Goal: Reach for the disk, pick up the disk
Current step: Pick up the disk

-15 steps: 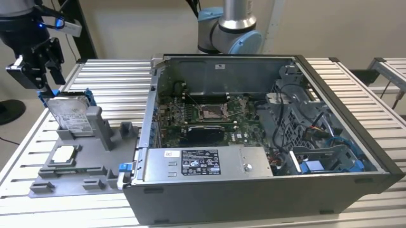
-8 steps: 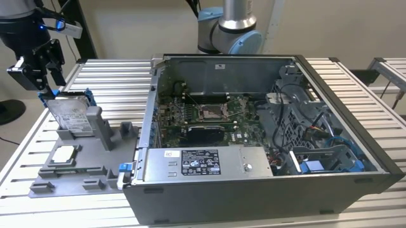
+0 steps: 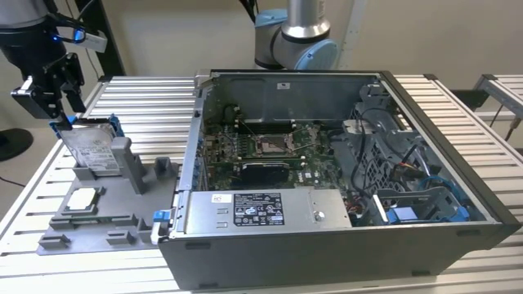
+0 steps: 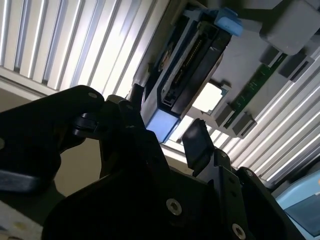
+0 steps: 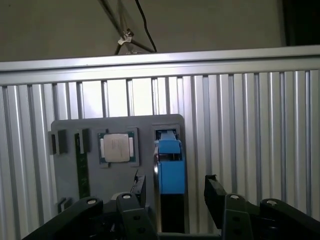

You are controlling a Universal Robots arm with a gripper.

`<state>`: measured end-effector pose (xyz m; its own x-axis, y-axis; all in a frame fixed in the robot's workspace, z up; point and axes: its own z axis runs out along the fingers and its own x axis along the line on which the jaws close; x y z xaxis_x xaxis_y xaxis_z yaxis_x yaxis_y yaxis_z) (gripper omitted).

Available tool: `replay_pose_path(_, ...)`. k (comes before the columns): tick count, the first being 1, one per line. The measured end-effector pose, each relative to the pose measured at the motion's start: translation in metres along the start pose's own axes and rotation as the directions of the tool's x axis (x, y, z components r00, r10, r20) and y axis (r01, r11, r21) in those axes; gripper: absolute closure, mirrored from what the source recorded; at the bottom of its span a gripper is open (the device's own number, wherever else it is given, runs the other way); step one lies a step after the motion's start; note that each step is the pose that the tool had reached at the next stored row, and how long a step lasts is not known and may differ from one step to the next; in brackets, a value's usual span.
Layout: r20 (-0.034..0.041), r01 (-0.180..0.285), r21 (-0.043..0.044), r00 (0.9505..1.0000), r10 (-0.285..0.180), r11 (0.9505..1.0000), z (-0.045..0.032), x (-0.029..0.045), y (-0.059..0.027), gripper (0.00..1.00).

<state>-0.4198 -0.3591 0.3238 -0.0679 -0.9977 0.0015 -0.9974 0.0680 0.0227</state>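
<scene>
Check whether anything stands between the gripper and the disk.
Nothing visible does. In the first wrist view the gripper flanks the disk with open fingers, one on either side; the disk stands on edge in the grey holder.

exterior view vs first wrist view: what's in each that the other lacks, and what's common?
Exterior view: the open computer case, its power supply, and a robot arm joint behind the case.
First wrist view: a green strip, likely a memory stick, in the grey fixture, and the gap on each side between the disk and the open gripper.
Both: the gripper at the top of the upright disk, the chip, and the grey fixture.
</scene>
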Motion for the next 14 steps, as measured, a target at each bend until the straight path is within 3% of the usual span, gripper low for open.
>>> replay_pose_path(14,0.0000,0.000,0.0000,1.0000,0.000,1.0000,0.0100,0.0000,-0.0003,0.00)
